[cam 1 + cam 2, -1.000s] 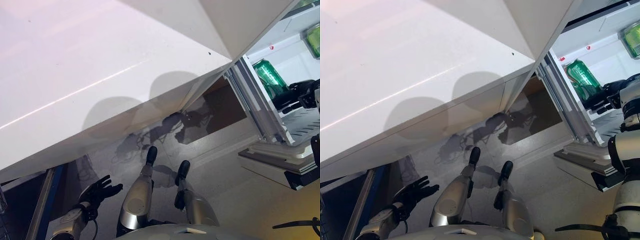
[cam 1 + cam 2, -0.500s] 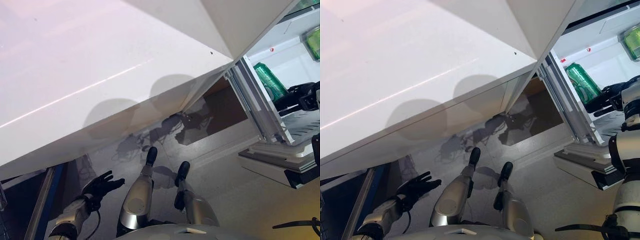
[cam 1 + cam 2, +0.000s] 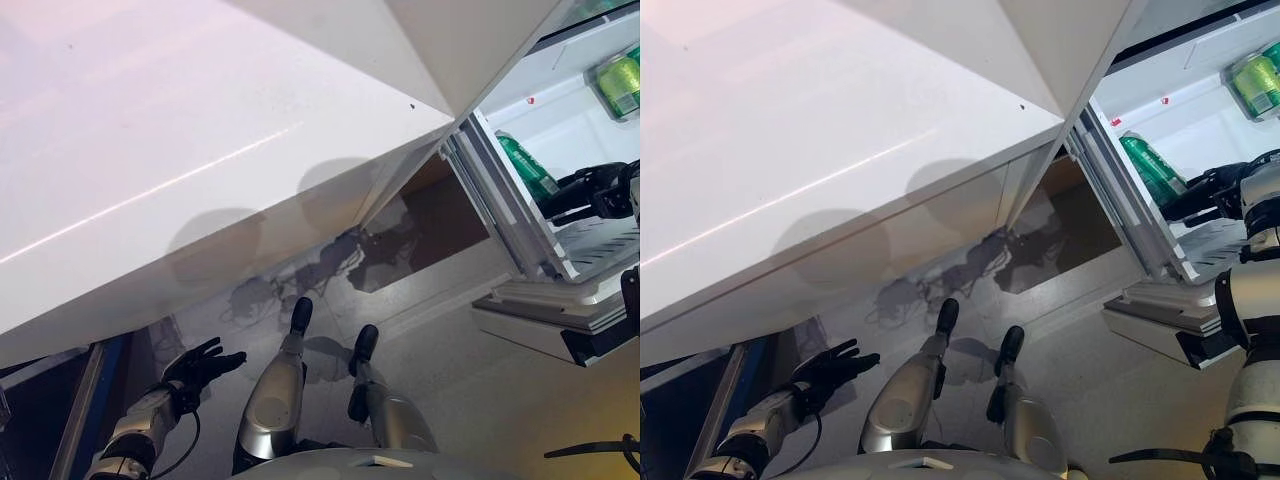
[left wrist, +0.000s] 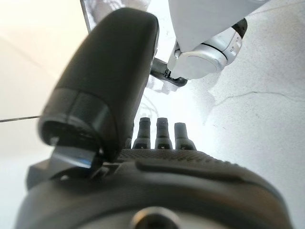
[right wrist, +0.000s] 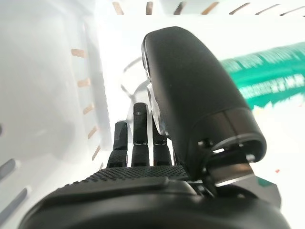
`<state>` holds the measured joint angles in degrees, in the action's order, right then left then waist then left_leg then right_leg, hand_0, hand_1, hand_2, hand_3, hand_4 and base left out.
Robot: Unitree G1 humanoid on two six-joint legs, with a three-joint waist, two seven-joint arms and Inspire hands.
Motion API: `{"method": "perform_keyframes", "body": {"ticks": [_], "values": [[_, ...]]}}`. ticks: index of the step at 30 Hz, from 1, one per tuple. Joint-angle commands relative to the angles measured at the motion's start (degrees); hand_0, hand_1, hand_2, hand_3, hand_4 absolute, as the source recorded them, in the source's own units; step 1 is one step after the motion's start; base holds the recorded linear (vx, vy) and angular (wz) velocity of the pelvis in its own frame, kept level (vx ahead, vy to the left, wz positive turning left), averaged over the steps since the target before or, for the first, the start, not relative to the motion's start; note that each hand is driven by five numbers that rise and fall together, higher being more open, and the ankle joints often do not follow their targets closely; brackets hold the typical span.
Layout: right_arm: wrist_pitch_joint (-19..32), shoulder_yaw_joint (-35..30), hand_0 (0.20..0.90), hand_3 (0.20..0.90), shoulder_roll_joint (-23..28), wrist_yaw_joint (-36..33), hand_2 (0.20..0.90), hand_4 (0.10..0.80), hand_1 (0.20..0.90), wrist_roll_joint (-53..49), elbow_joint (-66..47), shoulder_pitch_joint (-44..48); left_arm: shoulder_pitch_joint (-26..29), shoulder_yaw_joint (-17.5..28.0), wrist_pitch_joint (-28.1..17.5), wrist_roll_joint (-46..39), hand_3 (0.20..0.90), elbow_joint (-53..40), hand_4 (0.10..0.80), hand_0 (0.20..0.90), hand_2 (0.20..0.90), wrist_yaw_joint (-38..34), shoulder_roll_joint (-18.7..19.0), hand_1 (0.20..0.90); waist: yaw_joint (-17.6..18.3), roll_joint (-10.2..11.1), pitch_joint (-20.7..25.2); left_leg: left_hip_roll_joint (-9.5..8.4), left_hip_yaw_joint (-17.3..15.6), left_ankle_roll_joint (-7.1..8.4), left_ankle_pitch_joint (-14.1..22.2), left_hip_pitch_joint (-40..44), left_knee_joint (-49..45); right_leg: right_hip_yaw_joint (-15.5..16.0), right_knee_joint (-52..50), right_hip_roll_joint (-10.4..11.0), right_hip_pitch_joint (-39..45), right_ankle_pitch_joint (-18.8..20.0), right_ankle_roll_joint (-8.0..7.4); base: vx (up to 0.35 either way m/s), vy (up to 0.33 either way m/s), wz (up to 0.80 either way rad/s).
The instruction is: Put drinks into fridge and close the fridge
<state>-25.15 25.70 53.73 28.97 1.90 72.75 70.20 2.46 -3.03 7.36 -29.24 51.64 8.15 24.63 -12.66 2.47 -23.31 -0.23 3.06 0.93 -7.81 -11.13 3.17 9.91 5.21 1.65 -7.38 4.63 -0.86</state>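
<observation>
A green drink can [image 3: 525, 168] lies on its side in a pulled-out white drawer of the open fridge at the right. My right hand [image 3: 590, 190] reaches into the fridge just beside the can, fingers straight and open. In the right wrist view the can [image 5: 274, 71] shows past the thumb [image 5: 190, 90], outside the hand. A second green can [image 3: 1252, 85] sits higher up in the fridge. My left hand [image 3: 830, 368] hangs low at the lower left, open and holding nothing, over the floor.
A broad white panel [image 3: 200, 150] fills the upper left and ends at the fridge's opening. White trays [image 3: 545, 320] jut out below the drawer. A blue-edged frame [image 3: 90, 400] stands at the lower left beside the left hand.
The right hand has let go of the green can, which now rests in the drawer, deeper in. The view shifted, bringing more of the upper can into sight. The left hand sank slightly.
</observation>
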Motion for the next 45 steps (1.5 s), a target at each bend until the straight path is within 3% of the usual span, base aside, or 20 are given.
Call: {"method": "perform_keyframes", "body": {"ticks": [1,4,12,20,24,28,32,39,45], "values": [[7.9,5.4,0.900,0.900,4.6,-11.8,0.900,0.800,0.900,-1.3,-2.8,0.3,-3.7,-3.4,-0.2,2.3,0.900,4.0,0.800,0.900,0.900,0.5,3.4,0.900,1.6,0.4,6.6,-2.53,-0.3,-0.43,5.2,0.9,1.8,-0.6,-2.5,-0.4,-2.3,-1.1,-3.15,0.022,0.060,-0.05],[11.3,4.7,0.900,0.900,7.7,-16.9,0.900,0.800,0.900,-6.1,-7.9,-0.4,-4.2,-3.8,-0.9,3.4,0.900,5.6,0.800,0.900,0.900,0.9,2.9,0.900,3.1,0.7,8.4,-2.37,-1.1,-0.43,5.7,2.4,1.8,-0.9,-2.0,-0.1,-1.1,-1.0,-3.55,0.037,0.066,-0.01],[12.8,-4.0,0.900,0.900,14.2,-27.4,0.900,0.800,0.900,-12.8,-30.5,-9.2,-4.6,-3.6,-1.0,3.5,0.900,9.8,0.800,0.900,0.900,1.4,1.6,0.900,8.2,0.8,13.5,-1.98,-2.9,-0.59,7.3,6.0,1.8,-3.2,-0.9,0.1,1.7,-1.2,-4.28,0.024,0.044,-0.10],[19.0,-25.0,0.900,0.900,16.1,-35.5,0.900,0.800,0.900,-12.5,-54.2,-28.0,-5.7,-0.9,-1.2,7.4,0.900,12.4,0.800,0.900,0.900,2.5,-0.9,0.900,13.5,-0.4,19.2,-1.35,-5.6,-1.08,9.5,10.7,1.8,-5.8,-0.8,-0.1,4.9,-2.5,-4.39,0.029,0.026,-0.21],[19.0,-36.5,0.900,0.900,13.2,-38.1,0.900,0.800,0.900,-11.0,-64.4,-40.6,-6.3,0.7,-0.7,8.0,0.900,12.6,0.800,0.900,0.900,1.7,-2.2,0.900,15.7,-0.6,20.4,-1.07,-6.6,-1.23,10.2,12.5,1.8,-6.8,-1.1,-0.3,6.1,-2.9,-4.28,0.029,-0.009,-0.19],[20.8,-48.4,0.900,0.900,5.1,-40.1,0.900,0.800,0.900,-8.1,-72.4,-57.4,-7.6,3.2,-0.1,8.9,0.900,13.0,0.800,0.900,0.900,0.9,-3.9,0.900,18.0,-1.0,21.4,-0.88,-7.7,-1.52,11.4,15.1,1.7,-8.4,-1.8,-0.6,7.9,-3.8,-4.15,0.082,-0.038,-0.25],[22.0,-55.1,0.900,0.900,-1.9,-39.1,0.900,0.800,0.900,-7.3,-74.4,-68.5,-9.0,4.8,0.3,9.7,0.900,14.1,0.800,0.900,0.900,0.7,-5.1,0.900,19.7,-1.6,20.5,-0.94,-8.2,-2.30,13.1,16.5,-1.1,-10.1,-6.1,-0.8,8.2,-5.9,-3.14,0.124,-0.030,-0.23],[22.0,-55.3,0.900,0.900,-10.2,-39.0,0.900,0.800,0.900,-8.8,-70.0,-75.1,-10.0,6.4,-0.1,9.9,0.900,14.2,0.800,0.900,0.900,-0.2,-6.8,0.900,21.2,-1.6,15.5,-2.28,-6.5,-4.48,18.8,14.7,-13.9,-11.0,-17.4,-0.7,6.4,-11.0,-0.90,0.117,-0.003,-0.11],[23.5,-49.9,0.900,0.900,-9.6,-38.6,0.900,0.800,0.900,-12.5,-65.7,-70.9,-6.5,4.0,1.0,8.6,0.900,11.9,0.800,0.900,0.900,-2.6,-6.2,0.900,20.2,-1.1,10.1,-3.11,-5.8,-6.04,23.7,6.9,-26.4,-9.5,-28.0,0.7,1.2,-15.6,1.32,-0.063,-0.002,0.03]]}}
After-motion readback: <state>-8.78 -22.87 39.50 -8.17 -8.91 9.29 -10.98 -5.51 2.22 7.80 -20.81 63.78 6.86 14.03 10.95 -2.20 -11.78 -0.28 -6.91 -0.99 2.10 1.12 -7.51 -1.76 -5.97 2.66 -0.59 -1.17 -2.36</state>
